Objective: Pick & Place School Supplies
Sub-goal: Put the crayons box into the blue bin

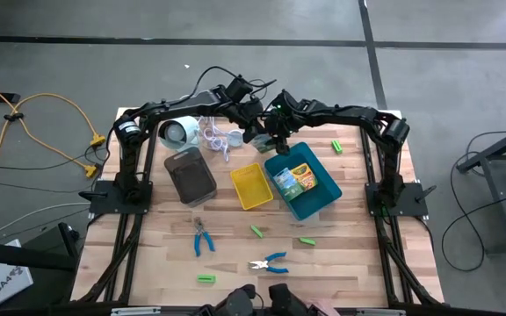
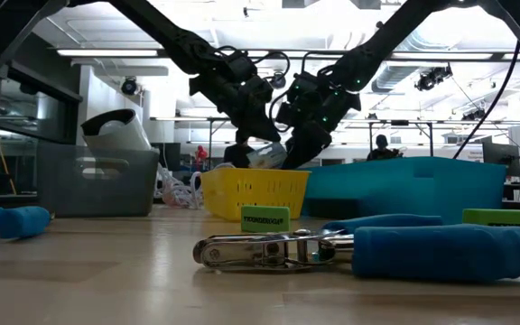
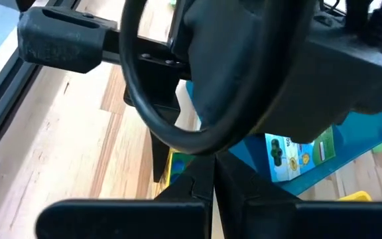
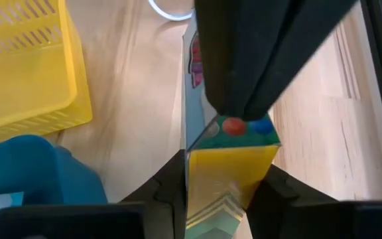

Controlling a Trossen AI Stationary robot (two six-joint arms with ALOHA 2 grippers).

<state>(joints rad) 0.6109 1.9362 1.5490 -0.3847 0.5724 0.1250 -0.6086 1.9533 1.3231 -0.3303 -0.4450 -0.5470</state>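
A yellow printed box sits pinched between the right gripper's fingers, held above the wood just past the far left corner of the blue tray, beside the yellow tray. Two other printed packs lie inside the blue tray. The left gripper hangs close by, its fingers pressed together and holding nothing, above the wooden surface.

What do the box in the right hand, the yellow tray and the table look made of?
Box in the right hand: likely printed card, given its sharp folded edges and flat colour panels. Yellow tray: seemingly moulded plastic, with slotted walls and a slight sheen. Table: pale wooden planks with visible grain and seams.
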